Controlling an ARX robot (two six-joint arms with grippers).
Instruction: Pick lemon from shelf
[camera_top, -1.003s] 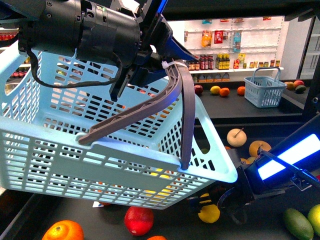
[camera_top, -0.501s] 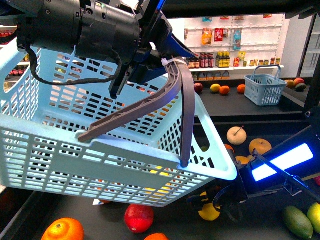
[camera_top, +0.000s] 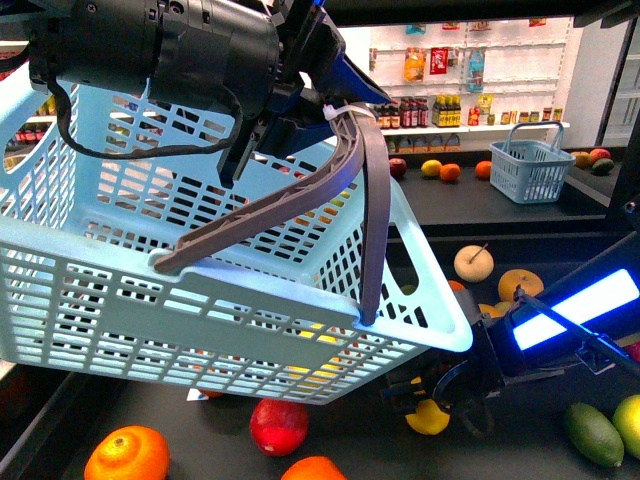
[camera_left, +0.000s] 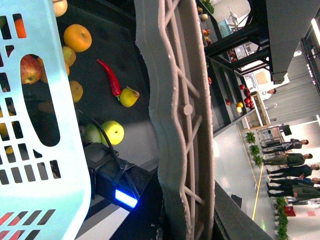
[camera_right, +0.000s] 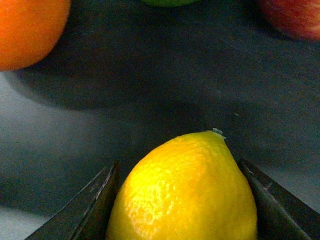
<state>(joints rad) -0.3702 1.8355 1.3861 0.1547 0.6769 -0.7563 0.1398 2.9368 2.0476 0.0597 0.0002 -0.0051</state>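
Two grips: my right gripper (camera_right: 182, 202) clamps the lemon (camera_top: 432, 420), five o'clock on the shelf (camera_top: 365, 448); left gripper (camera_top: 312, 108) clenches the basket handle (camera_top: 290, 195).

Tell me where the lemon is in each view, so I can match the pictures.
Front view: lemon low, right of centre, in the right gripper below the basket corner.
Left wrist view: not made out; the basket probably hides it.
Right wrist view: close up, between the fingers.
Shared landmark: the right arm's blue light, in front and left wrist views; black shelf deck in all.
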